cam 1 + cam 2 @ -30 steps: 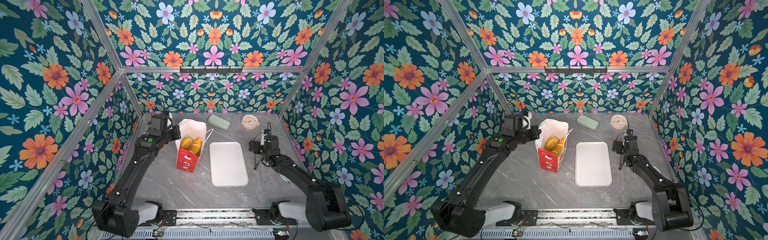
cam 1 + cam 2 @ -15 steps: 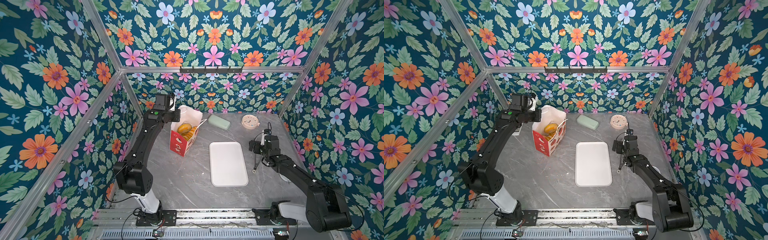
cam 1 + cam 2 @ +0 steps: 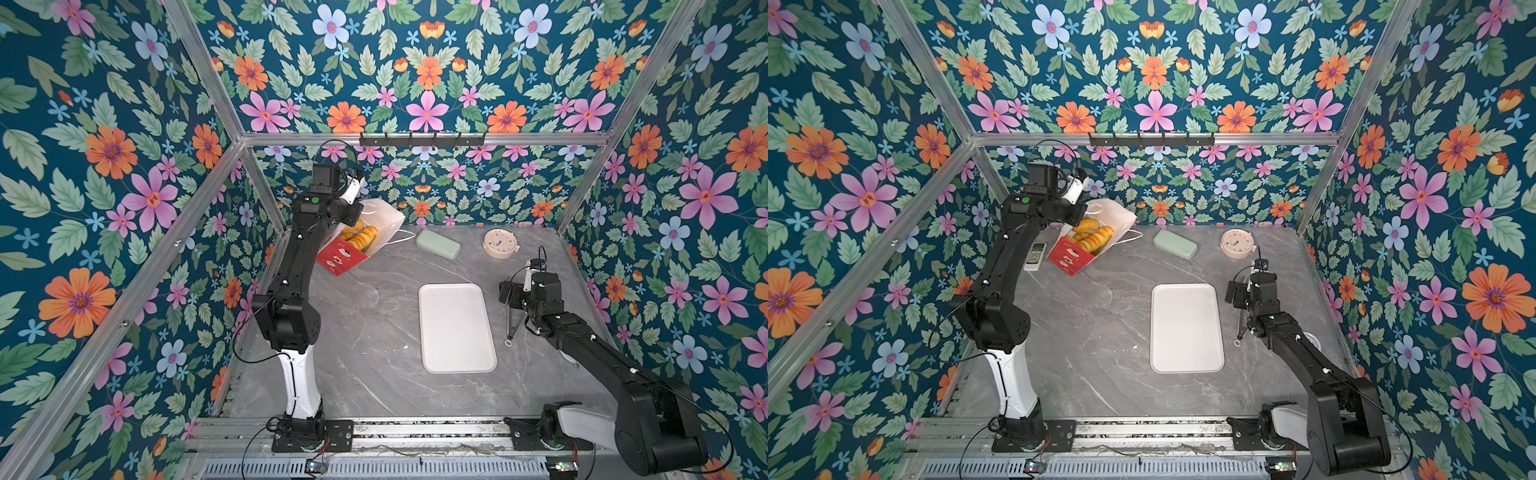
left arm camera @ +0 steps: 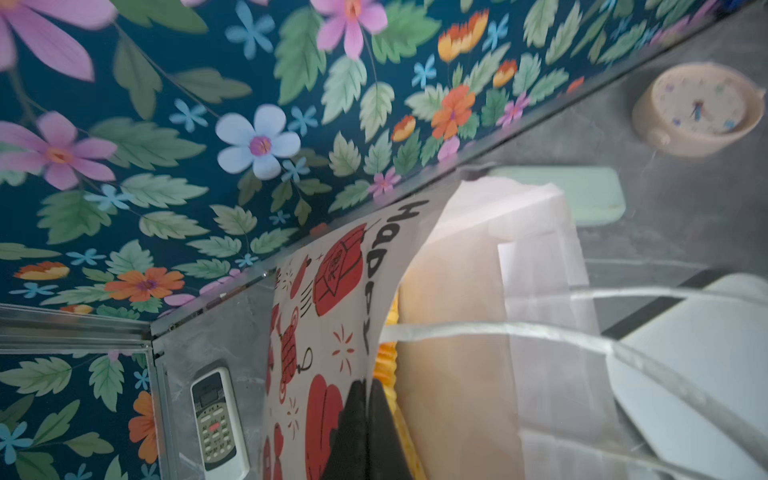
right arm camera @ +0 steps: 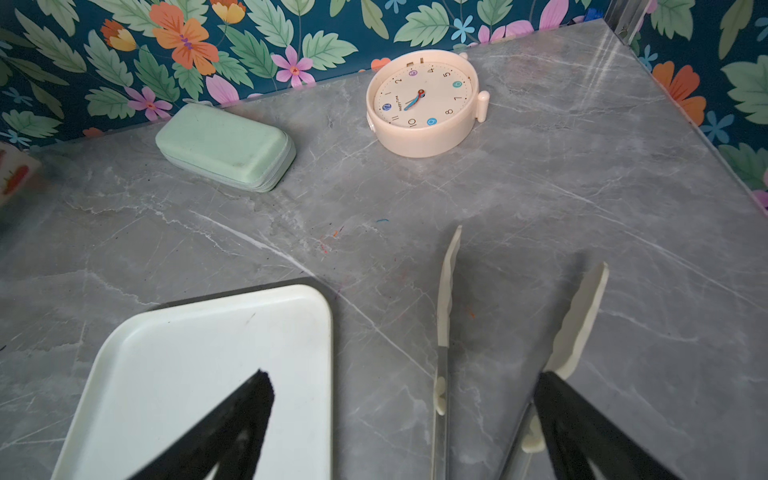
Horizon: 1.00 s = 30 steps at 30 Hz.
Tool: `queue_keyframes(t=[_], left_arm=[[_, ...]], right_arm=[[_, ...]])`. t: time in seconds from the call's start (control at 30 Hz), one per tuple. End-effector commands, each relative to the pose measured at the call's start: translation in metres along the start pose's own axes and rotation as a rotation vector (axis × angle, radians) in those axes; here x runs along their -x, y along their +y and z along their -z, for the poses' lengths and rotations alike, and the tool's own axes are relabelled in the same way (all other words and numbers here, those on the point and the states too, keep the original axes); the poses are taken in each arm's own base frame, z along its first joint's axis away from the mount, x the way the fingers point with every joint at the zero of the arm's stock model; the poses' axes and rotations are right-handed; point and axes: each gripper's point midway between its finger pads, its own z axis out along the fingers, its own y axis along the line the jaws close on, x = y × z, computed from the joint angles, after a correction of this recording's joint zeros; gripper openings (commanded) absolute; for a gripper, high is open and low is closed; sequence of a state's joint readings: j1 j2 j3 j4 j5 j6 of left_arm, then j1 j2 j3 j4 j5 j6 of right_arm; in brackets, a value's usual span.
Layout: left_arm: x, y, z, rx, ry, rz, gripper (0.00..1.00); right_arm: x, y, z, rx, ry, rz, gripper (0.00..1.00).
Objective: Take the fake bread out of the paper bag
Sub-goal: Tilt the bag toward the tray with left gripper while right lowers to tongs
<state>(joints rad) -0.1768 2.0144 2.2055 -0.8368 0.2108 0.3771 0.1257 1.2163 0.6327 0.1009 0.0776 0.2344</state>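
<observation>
Lifted since a second ago to the worktop's far left corner, the paper bag hangs tilted from my clamped left gripper, fake bread inside, well apart from my wide-open, empty right gripper

paper bag: thin matt paper (translucent) | tray: smooth white plastic | table: smooth marble-look

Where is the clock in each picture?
Top view: clock at the back, right of the green case.
Top view: clock at the back, right of the green case.
Left wrist: clock by the wall, near the green case.
Right wrist: clock by the wall, beside the green case.
Shared landmark: the green case.
</observation>
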Motion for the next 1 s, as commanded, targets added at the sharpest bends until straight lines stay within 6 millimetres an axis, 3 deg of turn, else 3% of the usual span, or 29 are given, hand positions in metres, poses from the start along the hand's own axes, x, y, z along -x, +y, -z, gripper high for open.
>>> queue_keyframes(t=[0.0,0.2,0.4,0.67,0.83,0.97], left_arm=[[-0.007,-0.008,-0.006,-0.033,-0.002,-0.063,0.0],[-0.003,-0.036,0.005,-0.096,-0.067,-0.045,0.0],[0.001,-0.073,0.018,-0.157,-0.126,-0.005,0.0],[-0.021,-0.126,0.01,-0.215,-0.112,0.062,0.0],[-0.031,-0.142,0.012,-0.236,-0.128,0.139,0.0],[-0.033,-0.15,0.021,-0.277,-0.161,0.18,0.0]], right_arm=[[0.002,0.003,0.001,0.015,-0.006,0.0,0.99],[0.0,0.006,0.002,0.031,0.011,-0.009,0.99],[-0.015,0.008,0.003,0.046,0.087,-0.056,0.99],[-0.04,-0.011,0.025,-0.099,0.314,-0.133,0.99],[-0.061,-0.021,0.04,-0.178,0.462,-0.134,0.99],[-0.082,-0.021,0.04,-0.19,0.557,-0.157,0.98]])
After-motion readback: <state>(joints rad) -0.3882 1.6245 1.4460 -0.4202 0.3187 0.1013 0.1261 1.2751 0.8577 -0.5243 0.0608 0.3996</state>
